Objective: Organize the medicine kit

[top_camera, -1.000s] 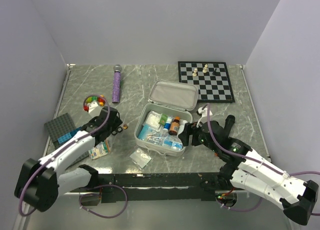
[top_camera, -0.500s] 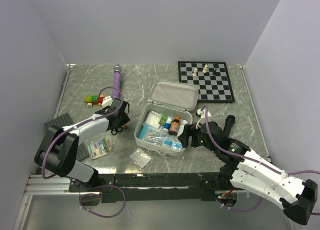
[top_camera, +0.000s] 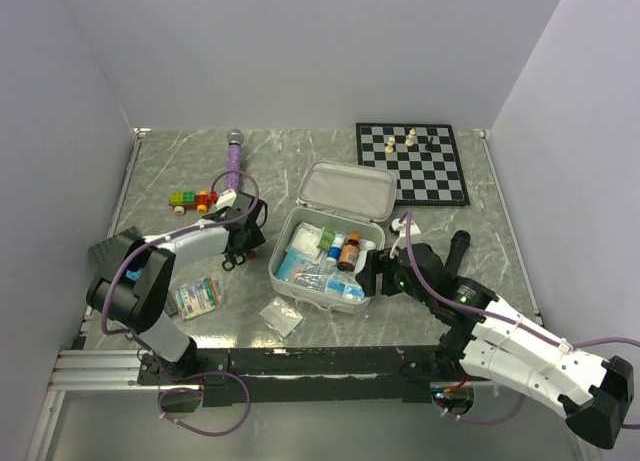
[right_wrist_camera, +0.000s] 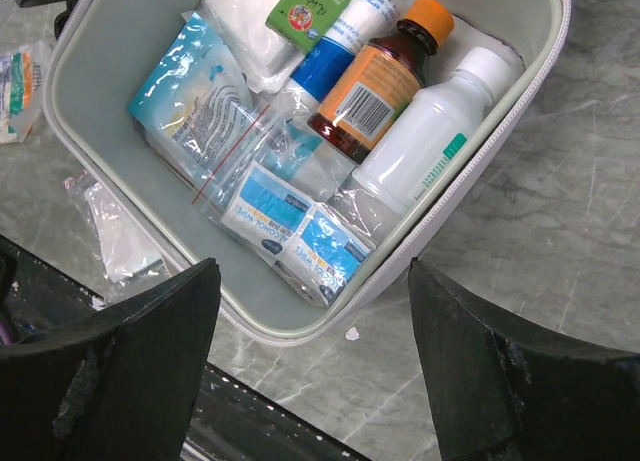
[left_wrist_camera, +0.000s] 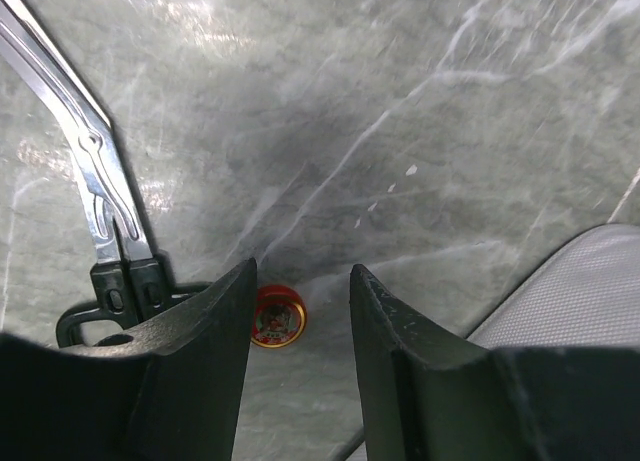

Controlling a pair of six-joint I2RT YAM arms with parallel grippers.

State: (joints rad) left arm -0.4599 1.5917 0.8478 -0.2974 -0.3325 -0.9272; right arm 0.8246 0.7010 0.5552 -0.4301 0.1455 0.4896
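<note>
One medicine kit (right_wrist_camera: 90, 76), open, lid (top_camera: 347, 189) at far end, long axis near-to-far

Chessboard (top_camera: 413, 164) with pieces (top_camera: 411, 136) at far right, purple wand (top_camera: 233, 159) at back, brick toy car (top_camera: 193, 199) near it

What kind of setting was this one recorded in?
Most likely a lab robot test cell, not a home: a marble-look table boxed in by plain white walls, with unrelated props laid out, such as a chessboard, a brick toy car and an open medicine kit.
</note>
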